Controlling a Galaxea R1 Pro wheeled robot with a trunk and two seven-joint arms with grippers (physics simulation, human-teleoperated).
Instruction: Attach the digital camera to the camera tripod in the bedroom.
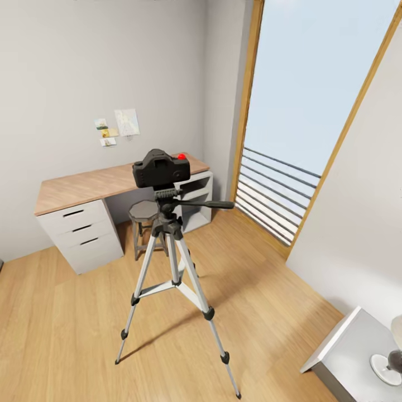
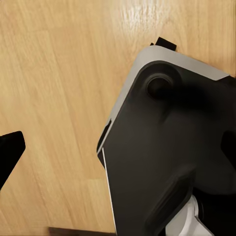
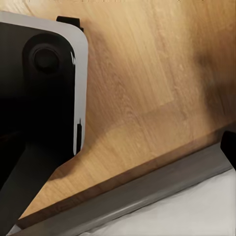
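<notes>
Three silver legs of the camera tripod (image 1: 175,268) stood splayed on the light wood plank floor (image 1: 67,324) of the bedroom, and the digital camera (image 1: 161,168) sat on the tripod's black head, its red button up, the long pan handle (image 1: 207,204) sticking out toward the window (image 1: 312,111). Behind it a wood-topped grey worktop (image 1: 84,184) ran along the wall, with three closed drawers (image 1: 82,228) at one end and open shelves (image 1: 195,201) at the other (what the shelves held could not be made out). A round grey stool (image 1: 144,215) stood under the worktop, and paper notes (image 1: 117,127) hung on the wall above. A white side table (image 1: 346,346) carried a lamp base (image 1: 388,365). Both wrist views looked down at plank floor and the robot's dark base (image 2: 167,162); a dark fingertip (image 2: 10,150) showed in the left one, and I could not tell whether either arm's jaws were wide or narrow.
</notes>
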